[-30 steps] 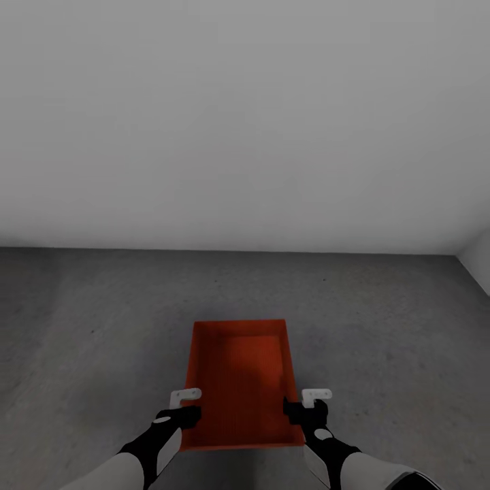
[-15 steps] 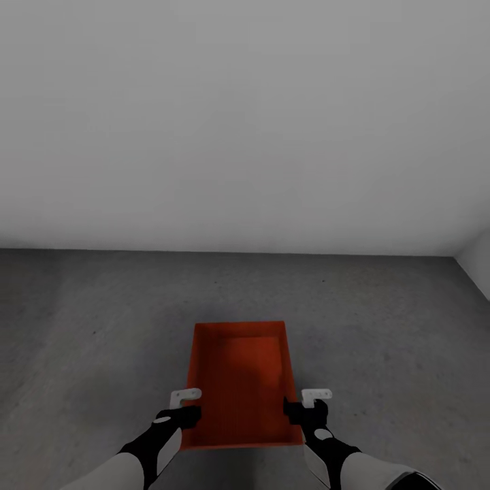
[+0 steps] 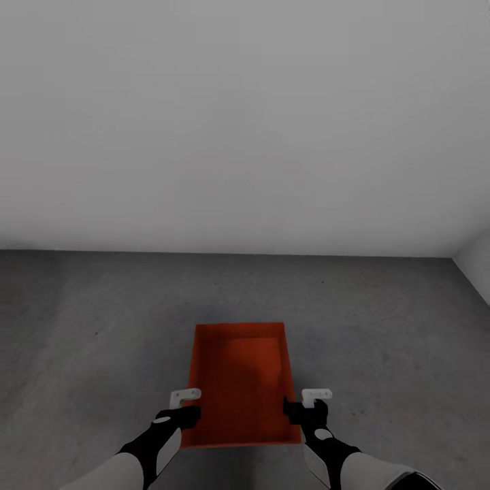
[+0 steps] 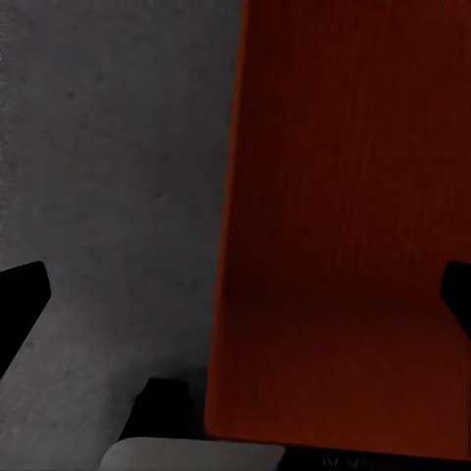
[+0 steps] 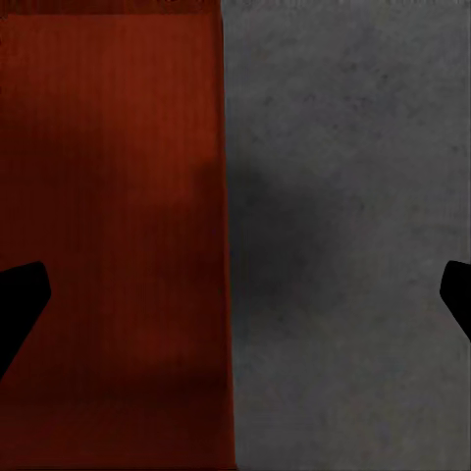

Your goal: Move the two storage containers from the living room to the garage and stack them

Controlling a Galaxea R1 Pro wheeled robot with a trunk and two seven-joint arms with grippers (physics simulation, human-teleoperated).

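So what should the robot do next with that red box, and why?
Probably back both arms away. The storage container seems to sit on the grey floor, and the left tool and right tool straddle its side walls, fingers spread wide.

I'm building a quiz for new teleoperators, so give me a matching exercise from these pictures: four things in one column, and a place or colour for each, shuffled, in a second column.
Things:
1. storage container
2. floor
3. left gripper
4. wall

Descriptions:
A. plain white, rising behind the grey ground
B. red-orange, open-topped, between the two arms
C. at the bin's long side nearer the head view's left edge
D. mottled grey concrete

Pairs: 1-B, 2-D, 3-C, 4-A
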